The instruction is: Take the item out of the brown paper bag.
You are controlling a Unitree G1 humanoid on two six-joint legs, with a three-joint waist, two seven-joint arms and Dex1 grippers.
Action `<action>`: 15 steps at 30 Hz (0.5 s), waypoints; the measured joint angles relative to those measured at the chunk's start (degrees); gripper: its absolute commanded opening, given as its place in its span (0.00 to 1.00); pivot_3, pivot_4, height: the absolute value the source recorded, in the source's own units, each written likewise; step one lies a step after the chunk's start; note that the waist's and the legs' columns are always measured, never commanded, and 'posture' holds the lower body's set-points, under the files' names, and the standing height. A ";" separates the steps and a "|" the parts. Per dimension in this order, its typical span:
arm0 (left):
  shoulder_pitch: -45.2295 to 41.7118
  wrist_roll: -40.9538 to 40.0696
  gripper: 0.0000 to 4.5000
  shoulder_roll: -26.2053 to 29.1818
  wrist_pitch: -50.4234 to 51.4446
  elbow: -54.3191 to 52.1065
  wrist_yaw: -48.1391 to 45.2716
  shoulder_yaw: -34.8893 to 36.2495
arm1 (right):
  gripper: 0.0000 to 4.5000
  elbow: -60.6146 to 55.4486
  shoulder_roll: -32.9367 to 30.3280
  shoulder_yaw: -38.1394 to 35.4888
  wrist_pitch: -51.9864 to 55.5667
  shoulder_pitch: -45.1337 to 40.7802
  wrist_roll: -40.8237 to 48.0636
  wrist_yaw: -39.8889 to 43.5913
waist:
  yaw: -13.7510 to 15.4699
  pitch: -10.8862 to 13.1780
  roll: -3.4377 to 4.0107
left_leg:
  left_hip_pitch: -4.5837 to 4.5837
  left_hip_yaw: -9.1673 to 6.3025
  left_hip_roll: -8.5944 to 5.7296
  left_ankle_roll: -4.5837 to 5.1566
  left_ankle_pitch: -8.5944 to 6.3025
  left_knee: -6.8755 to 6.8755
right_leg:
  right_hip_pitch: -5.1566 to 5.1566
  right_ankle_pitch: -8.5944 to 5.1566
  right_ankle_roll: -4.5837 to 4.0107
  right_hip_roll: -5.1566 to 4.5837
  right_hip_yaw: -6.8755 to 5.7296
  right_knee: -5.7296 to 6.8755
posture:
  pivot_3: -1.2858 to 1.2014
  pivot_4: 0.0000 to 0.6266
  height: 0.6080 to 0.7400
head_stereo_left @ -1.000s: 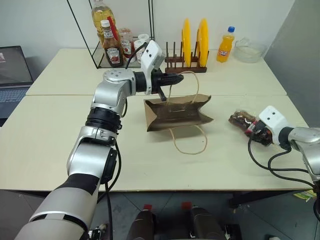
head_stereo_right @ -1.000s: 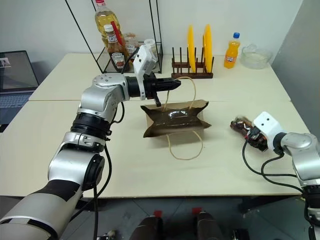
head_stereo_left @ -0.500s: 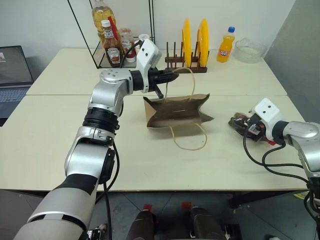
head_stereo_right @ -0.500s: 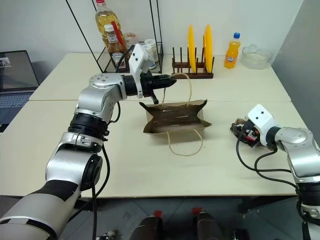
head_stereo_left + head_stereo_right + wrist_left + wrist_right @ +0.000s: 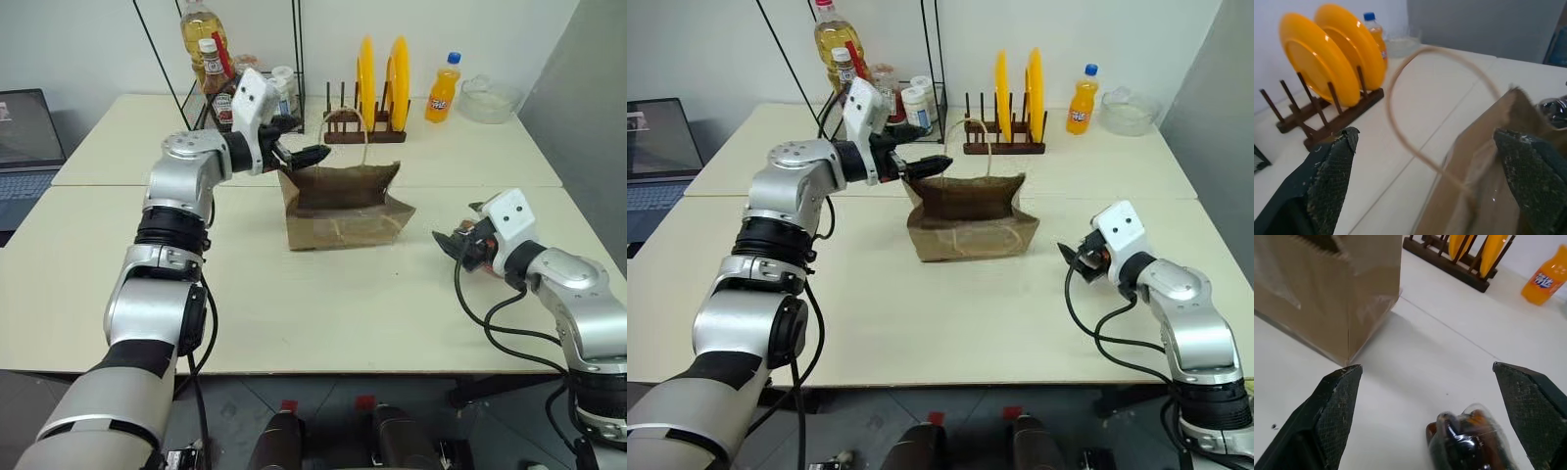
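Presently the brown paper bag (image 5: 338, 206) is seen standing upright near the middle of the pale bench (image 5: 294, 313), its mouth open and one thin loop handle (image 5: 345, 125) raised above the rim. The left gripper (image 5: 306, 155) is held level just beside the bag's upper corner on the robot's left; in the left wrist view its two fingers (image 5: 1332, 176) are spread wide, with the loop handle and the bag's torn edge between them and nothing gripped. The cola bottle (image 5: 1469, 443) is found outside the bag, lying on the bench well to the robot's right of it, just in front of the right gripper (image 5: 1076, 258). In the right wrist view the right fingers (image 5: 1337, 406) are likewise spread wide on either side of the bottle's dark end, apart from it; the bottle is released. Whether the bottle touches any part of the right wrist cannot be told.

Behind the bag, a wooden rack (image 5: 362, 122) is noted holding two yellow plates (image 5: 380, 69) on edge. An orange soda bottle (image 5: 443, 88) with a blue cap stands farther back beside a clear glass bowl (image 5: 487, 98). A black wire frame (image 5: 196, 108) at the back encloses ketchup bottles (image 5: 208, 69) and an oil bottle (image 5: 196, 24). A laptop (image 5: 24, 147) sits on a separate surface at far left.
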 measured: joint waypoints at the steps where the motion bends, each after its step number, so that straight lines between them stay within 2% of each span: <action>1: 0.41 -0.54 1.00 0.53 0.77 -1.62 0.19 0.72 | 1.00 0.08 0.36 -0.23 -0.43 0.06 0.00 -0.39 | -0.01 0.00 0.00 | 0.00 -0.01 0.02 -0.01 0.01 0.00 | 0.00 0.00 0.00 0.00 0.00 0.01 | 0.52 0.24 1.00; 4: 4.14 -2.00 1.00 2.15 4.11 -9.39 2.19 2.69 | 1.00 0.32 0.88 -0.71 -2.74 1.26 0.00 -0.95 | 0.02 -0.02 0.03 | 0.02 -0.01 0.07 -0.03 0.02 0.00 | 0.00 0.00 0.00 -0.02 0.02 0.02 | 0.52 0.24 1.00; 9: 14.47 -3.35 1.00 2.33 9.03 -20.91 11.05 7.34 | 1.00 1.15 3.52 -0.74 -5.52 5.04 0.11 -1.70 | 0.03 -0.02 0.03 | 0.06 0.01 0.10 -0.01 0.01 0.05 | 0.01 0.00 -0.01 -0.04 0.09 0.14 | 0.52 0.24 1.00; 15: 36.76 -4.87 1.00 1.69 15.05 -40.07 22.73 16.78 | 1.00 -1.77 9.87 -1.82 -6.10 9.51 0.87 -5.80 | -0.38 -0.09 0.13 | 0.20 0.04 0.20 -0.02 0.01 -0.05 | 0.00 -0.01 -0.03 -0.05 0.25 0.19 | 0.52 0.24 1.00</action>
